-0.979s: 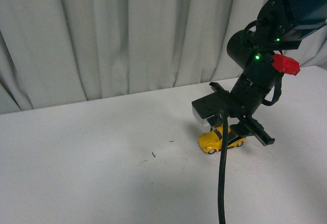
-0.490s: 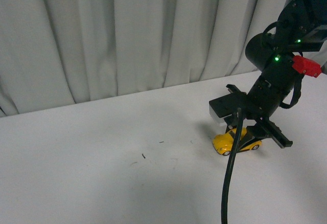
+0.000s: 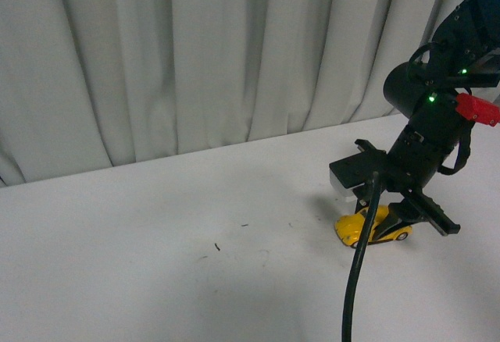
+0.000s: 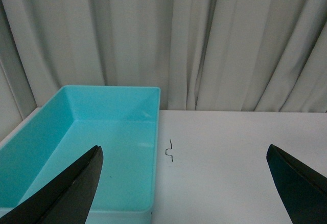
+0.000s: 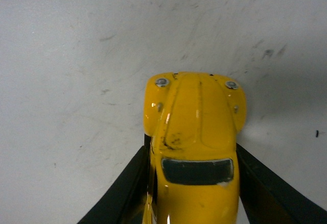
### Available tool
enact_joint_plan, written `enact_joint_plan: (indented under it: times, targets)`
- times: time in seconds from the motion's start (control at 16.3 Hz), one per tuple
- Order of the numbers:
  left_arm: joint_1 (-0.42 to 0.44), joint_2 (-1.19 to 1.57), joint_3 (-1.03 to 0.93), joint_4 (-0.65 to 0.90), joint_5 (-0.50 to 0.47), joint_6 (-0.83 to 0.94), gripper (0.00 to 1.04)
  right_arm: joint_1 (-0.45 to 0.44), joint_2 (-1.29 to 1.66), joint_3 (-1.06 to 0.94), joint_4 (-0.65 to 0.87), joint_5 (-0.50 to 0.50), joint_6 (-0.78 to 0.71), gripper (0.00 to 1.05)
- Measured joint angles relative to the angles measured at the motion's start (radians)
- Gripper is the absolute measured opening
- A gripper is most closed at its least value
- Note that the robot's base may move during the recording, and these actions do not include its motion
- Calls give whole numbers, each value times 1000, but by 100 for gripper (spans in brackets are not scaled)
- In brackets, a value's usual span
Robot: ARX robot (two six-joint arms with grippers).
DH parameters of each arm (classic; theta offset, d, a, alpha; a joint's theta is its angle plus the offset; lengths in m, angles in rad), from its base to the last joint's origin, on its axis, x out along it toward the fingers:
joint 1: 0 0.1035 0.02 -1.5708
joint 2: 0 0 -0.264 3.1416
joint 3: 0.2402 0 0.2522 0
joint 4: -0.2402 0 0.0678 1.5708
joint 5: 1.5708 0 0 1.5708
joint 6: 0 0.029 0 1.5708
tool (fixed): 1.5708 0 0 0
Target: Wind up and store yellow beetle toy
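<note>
Front view places the yellow beetle toy (image 3: 348, 229) at the lower right of the frame. Its wheels are on the white table (image 3: 156, 272), and the right gripper (image 3: 384, 222) is lowered over it from above. A black cable (image 3: 355, 295) hangs across part of the car.

Right wrist view confirms the hold. The two dark fingers (image 5: 125, 191) lie against both flanks of the toy at the cabin, and no gap is visible on either side. The hood and headlights project beyond the fingertips. Finding: this tool is closed on the car, with the grip centred and square to the body.

Left wrist view shows the left gripper (image 4: 181, 183) spread wide with nothing between its fingers. It faces a teal bin (image 4: 156, 132), which appears empty.

Assessed step: winding, most likely by dragging the car backward along the table.

Recommendations:
- Maintain downward pressure so the wheels turn rather than skid.
- Travel straight along the car's long axis; any twist risks scrubbing the wheels or rolling the body within the fingers.
- Keep the grip low and firm, because the rounded shell offers little flat surface and may slip.
- Do not lift before the pull is complete.
- The bin is outside the front frame, so plan the carry accordingly.
</note>
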Motion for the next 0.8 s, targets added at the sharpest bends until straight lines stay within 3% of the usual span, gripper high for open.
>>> enact_joint_plan:
  times: [0.18,0.37,0.8]
  targets:
    - [0,0,0,0,0,0,98,0,6,-14,-11,16,-1,70]
    - [0,0,0,0,0,0,98,0,7,-19,-8,22,0,100]
    - [0,0,0,0,0,0,98,0,7,-23,-6,23,0,98]
